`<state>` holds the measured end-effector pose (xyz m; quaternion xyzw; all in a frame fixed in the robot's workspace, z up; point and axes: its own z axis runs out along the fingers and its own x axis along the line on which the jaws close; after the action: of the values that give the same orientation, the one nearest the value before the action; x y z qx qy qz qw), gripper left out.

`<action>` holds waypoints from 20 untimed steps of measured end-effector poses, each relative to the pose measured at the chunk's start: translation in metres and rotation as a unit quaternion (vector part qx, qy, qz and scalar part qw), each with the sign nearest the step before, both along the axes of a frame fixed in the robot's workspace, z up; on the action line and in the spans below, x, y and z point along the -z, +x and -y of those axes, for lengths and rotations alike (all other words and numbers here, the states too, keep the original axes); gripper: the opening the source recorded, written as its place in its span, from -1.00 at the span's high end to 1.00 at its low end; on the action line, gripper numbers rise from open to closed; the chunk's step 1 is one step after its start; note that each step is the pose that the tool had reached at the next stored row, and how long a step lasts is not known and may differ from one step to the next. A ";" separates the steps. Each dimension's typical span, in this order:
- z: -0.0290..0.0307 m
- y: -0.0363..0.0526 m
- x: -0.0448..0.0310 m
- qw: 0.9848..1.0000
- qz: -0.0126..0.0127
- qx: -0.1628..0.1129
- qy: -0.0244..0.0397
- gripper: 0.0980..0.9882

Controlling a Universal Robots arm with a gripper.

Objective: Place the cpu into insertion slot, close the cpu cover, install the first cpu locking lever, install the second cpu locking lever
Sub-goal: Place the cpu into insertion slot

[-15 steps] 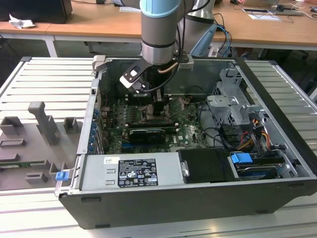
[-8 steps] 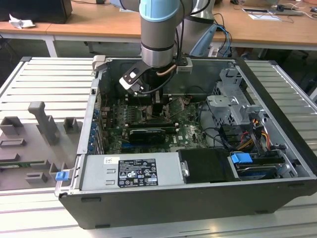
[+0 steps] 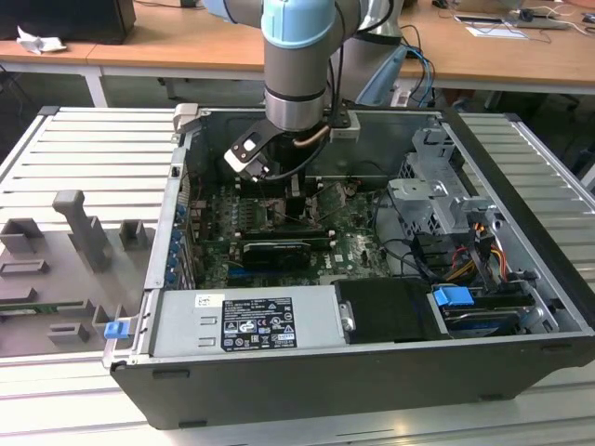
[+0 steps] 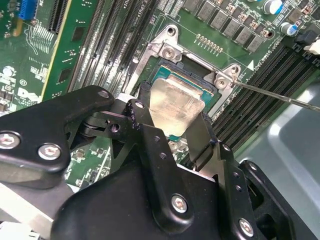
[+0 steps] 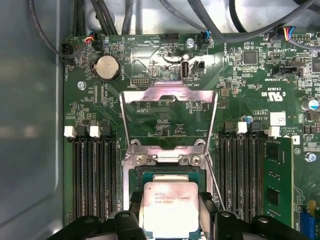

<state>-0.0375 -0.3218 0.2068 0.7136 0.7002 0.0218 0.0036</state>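
In both wrist views the cpu [image 5: 171, 210] [image 4: 175, 102], a small square chip with a silvery top, sits over the open socket [image 5: 167, 172] on the green board. My gripper [image 5: 171, 200] [image 4: 172, 120] is shut on it, one black finger [image 5: 135, 200] on each of two opposite edges. The cpu cover [image 5: 170, 94], a silvery frame with an open middle, stands swung back from its hinge beside the socket. A thin wire locking lever [image 5: 216, 182] [image 4: 280, 97] sticks out free along the socket's side. In the exterior view my gripper [image 3: 279, 200] reaches down into the open computer case.
Black memory slots [image 5: 92, 175] [image 5: 247, 170] flank the socket. Black cables [image 5: 210, 20] cross the board's edge near the case wall [image 5: 30, 125]. The exterior view shows a long black card [image 3: 270, 253], a power supply [image 3: 246, 321] and a drive cage [image 3: 437, 200] inside the case.
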 end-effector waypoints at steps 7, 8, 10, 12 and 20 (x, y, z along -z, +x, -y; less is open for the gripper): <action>-0.0022 0.0001 0.0040 1.000 0.000 0.000 0.000 0.03; -0.0022 0.0001 0.0042 1.000 0.000 0.000 0.000 0.03; -0.0022 0.0000 0.0044 1.000 0.000 0.000 0.000 -0.13; -0.0022 0.0000 0.0031 1.000 0.000 0.000 0.000 -0.13; -0.0022 0.0022 -0.0080 1.000 -0.008 0.000 0.000 0.98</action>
<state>-0.0353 -0.3196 0.2148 0.7140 0.7000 0.0165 -0.0017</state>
